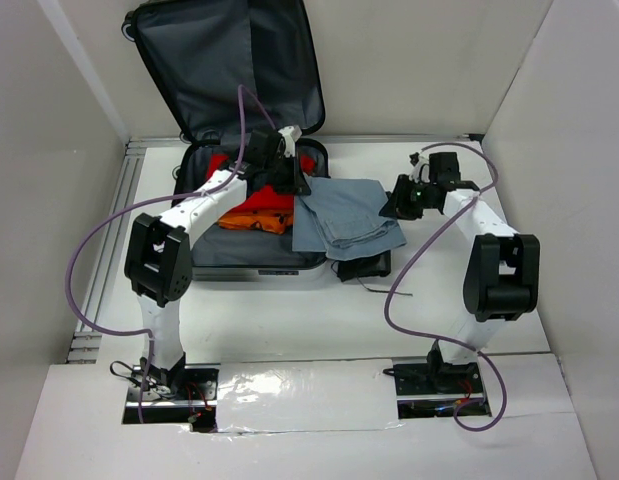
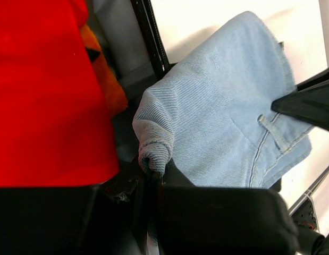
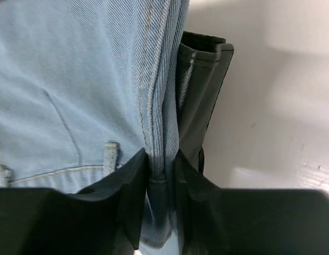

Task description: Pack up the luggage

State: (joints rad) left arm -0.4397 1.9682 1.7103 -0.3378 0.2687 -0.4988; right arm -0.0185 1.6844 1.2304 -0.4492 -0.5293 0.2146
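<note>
The luggage (image 1: 251,264) lies open at the back left, its lid (image 1: 229,70) standing up and showing dark grey lining. Inside are a red garment (image 1: 257,203) (image 2: 42,90) and an orange one (image 1: 251,222) (image 2: 108,87). Folded light blue jeans (image 1: 344,220) (image 2: 222,122) (image 3: 74,90) hang across the case's right rim onto the table. My left gripper (image 1: 289,185) (image 2: 153,172) is shut on a rolled corner of the jeans over the case. My right gripper (image 1: 401,205) (image 3: 163,164) is opening, with their stitched right edge between its jaws.
A dark folded garment (image 1: 364,266) (image 3: 199,101) lies on the table under the jeans' near right corner. White enclosure walls (image 1: 569,120) stand close on the left, right and behind. Purple cables (image 1: 419,270) loop beside both arms.
</note>
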